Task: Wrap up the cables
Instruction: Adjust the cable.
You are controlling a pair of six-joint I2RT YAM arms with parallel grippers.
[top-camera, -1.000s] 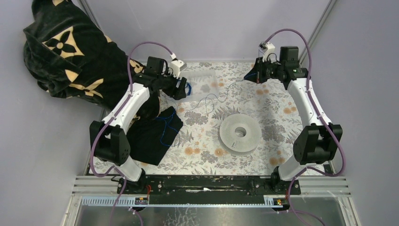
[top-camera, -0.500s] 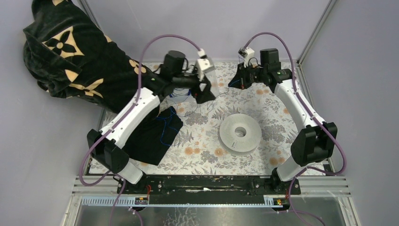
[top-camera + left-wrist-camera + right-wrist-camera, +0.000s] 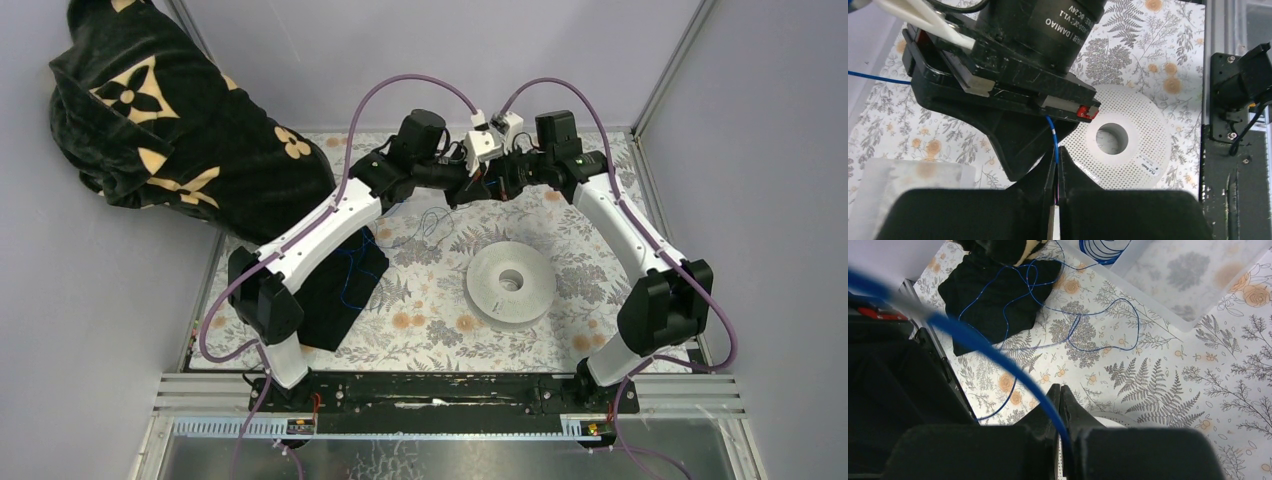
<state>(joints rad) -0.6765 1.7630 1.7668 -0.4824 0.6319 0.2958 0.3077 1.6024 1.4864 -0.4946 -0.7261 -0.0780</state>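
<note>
Cable point(image 3: 1052, 132): hair-thin glossy blue strand | left gripper point(image 3: 1057, 155) pinches it | right gripper point(image 3: 1058, 390) clamps it | perforated white disc point(image 3: 1143, 135) lies flat

Your left gripper point(image 3: 1058, 159) pinching the blue cable point(image 3: 1052, 132), right arm's black housing point(image 3: 998, 90) close above, white perforated disc point(image 3: 1143, 150) beyond, floral table point(image 3: 1148, 45)

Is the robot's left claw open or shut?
Shut. The left gripper has its fingers pressed together in its wrist view, pinching the thin blue cable between them.
</note>
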